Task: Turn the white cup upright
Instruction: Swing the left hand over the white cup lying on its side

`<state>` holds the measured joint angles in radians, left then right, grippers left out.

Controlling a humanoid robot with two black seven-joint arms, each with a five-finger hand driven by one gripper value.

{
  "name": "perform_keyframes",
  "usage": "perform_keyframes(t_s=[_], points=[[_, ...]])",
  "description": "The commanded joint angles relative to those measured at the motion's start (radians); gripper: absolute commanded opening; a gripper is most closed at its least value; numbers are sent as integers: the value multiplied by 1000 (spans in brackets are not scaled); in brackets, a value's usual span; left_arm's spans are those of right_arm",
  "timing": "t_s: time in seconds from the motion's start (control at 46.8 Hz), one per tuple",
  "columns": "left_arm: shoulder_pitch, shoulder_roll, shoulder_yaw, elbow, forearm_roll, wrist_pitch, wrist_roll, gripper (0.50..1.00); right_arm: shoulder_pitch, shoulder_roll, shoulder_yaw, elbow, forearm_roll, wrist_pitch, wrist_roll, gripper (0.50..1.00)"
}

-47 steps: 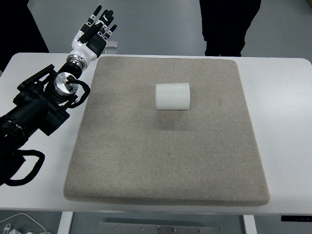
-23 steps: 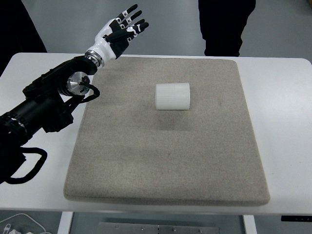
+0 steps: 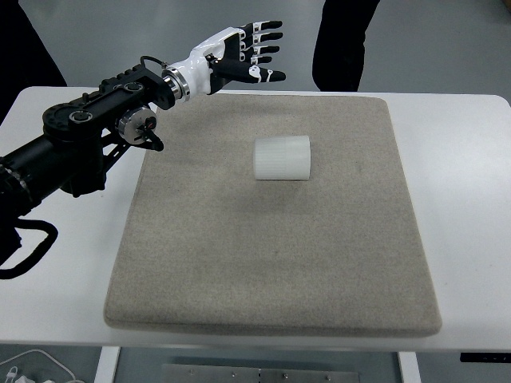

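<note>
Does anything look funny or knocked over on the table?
Yes. The white cup lies on its side on the grey mat instead of standing up. The left hand, fingers spread, is not touching it.

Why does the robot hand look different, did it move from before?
Yes. The left robot hand has swung rightward along the far edge of the grey mat, fingers spread, ending up closer to the white cup, which lies on its side in the same spot.

Grey felt mat on white table; person beyond.
</note>
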<state>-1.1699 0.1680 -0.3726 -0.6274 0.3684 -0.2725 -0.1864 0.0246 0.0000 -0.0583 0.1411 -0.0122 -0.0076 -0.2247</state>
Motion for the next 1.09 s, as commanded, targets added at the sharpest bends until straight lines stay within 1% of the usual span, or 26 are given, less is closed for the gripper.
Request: perform_keyframes(t_s=[0.0,0.128,0.364,0.428,0.513,0.727,1.07], points=[[-14,22,30,-61,52,21,45,988,0,0,0,0,0,0,-1,930],[-30,67,70,-156,190,30,103,988,1,0,0,0,0,0,1,930],[-33,133,83,-331,348,26,245,990,1,0,0,0,0,0,1,930],[-45,140,83,-357,368,19,280,992,1,0,0,0,0,0,-1,930],[-68,137,84,-359,385,13,315,992,0,0,0,0,0,0,1,930],[-97,128,86,-361,446,-31,349,992,0,0,0,0,0,0,-1,930],[-134,120,161,-354,457,-43,347,990,0,0,0,0,0,0,-1,930]])
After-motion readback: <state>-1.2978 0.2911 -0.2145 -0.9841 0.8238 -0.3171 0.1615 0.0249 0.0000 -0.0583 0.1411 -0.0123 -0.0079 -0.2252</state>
